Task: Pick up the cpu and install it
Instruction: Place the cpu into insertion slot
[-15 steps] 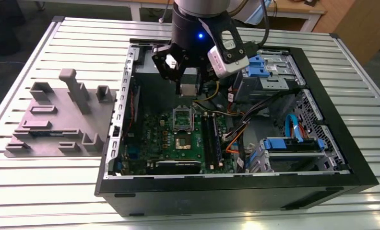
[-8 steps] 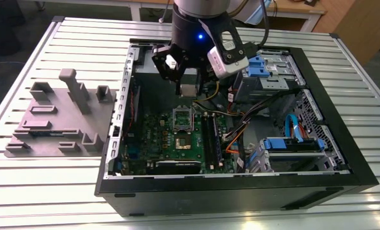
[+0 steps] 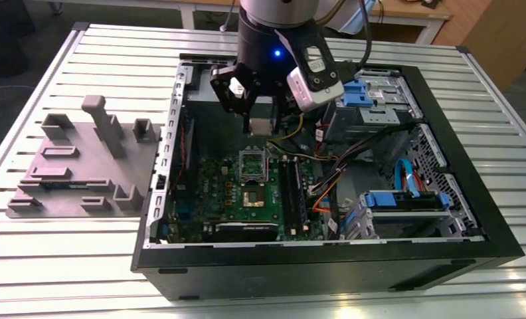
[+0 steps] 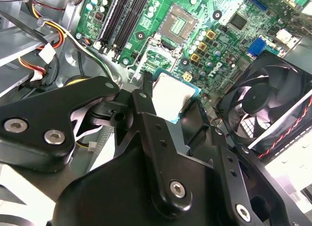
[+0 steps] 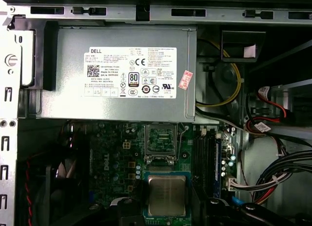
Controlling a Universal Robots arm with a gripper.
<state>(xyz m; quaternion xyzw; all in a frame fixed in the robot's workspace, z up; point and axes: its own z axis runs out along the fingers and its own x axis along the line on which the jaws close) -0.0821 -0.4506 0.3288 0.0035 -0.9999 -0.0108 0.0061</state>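
The cpu (image 5: 166, 194) is held clamped in the hand (image 3: 260, 125), inside the open computer case (image 3: 334, 262), above the green board (image 3: 214, 186) and near its bare socket (image 5: 161, 138).

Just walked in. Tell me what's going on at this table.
A robot arm is working inside an open desktop computer case. Its tool is shut on the cpu, holding the chip by its edges in the air above the motherboard. The cpu socket lies open and empty, so the chip is picked up but not installed. A grey plastic fixture sits on the table at the exterior view's left, beside the case.
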